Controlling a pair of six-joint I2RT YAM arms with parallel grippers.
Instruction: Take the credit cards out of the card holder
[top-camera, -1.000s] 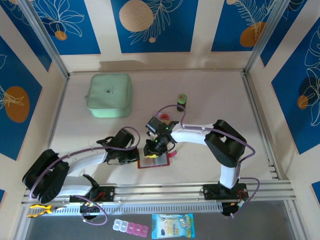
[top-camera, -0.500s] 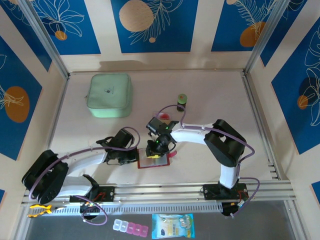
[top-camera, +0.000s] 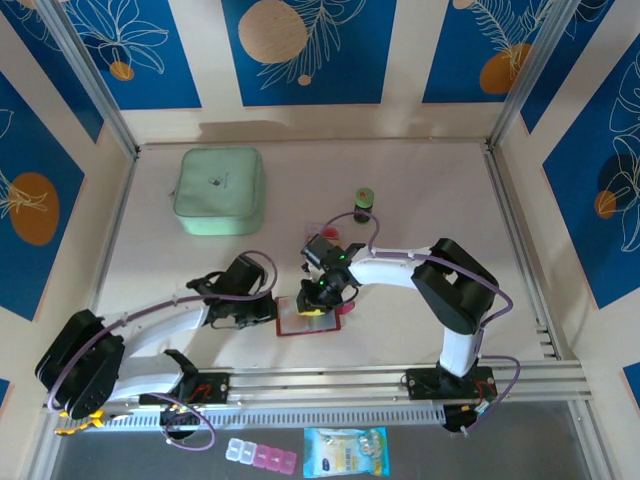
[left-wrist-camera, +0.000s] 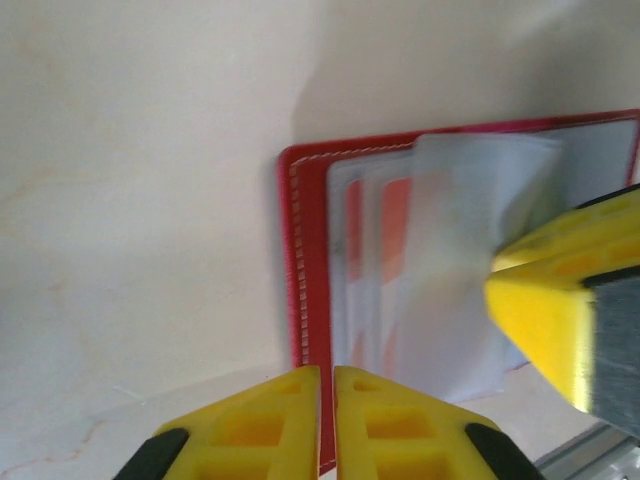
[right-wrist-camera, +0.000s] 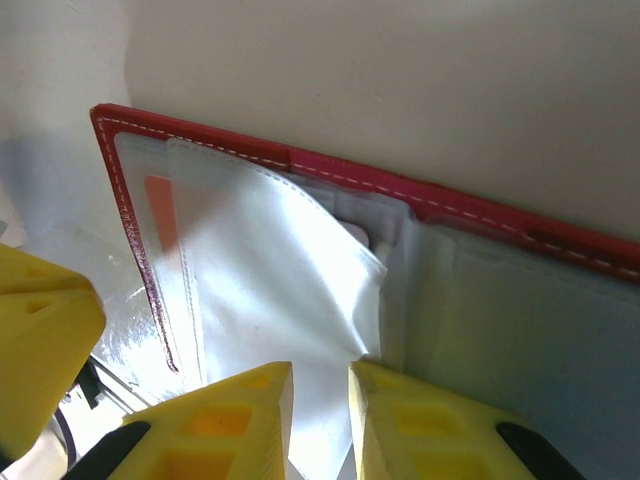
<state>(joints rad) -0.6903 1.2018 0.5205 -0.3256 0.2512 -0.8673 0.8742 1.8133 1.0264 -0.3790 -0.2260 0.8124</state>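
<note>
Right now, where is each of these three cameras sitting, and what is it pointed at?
Top external: above and behind, looking down at both arms and the card holder.
Left wrist: low over the table, behind the left gripper, facing the holder's sleeves.
Right wrist: behind the right gripper, facing the sleeves.
Both wrist views share the card holder and the other gripper's yellow finger.

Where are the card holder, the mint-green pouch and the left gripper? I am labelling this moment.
card holder (left-wrist-camera: 309, 300): left wrist view, on its red stitched edge.
mint-green pouch (top-camera: 219, 190): top external view, middle of its top face.
left gripper (left-wrist-camera: 327, 420): left wrist view, midway between its yellow fingertips.
</note>
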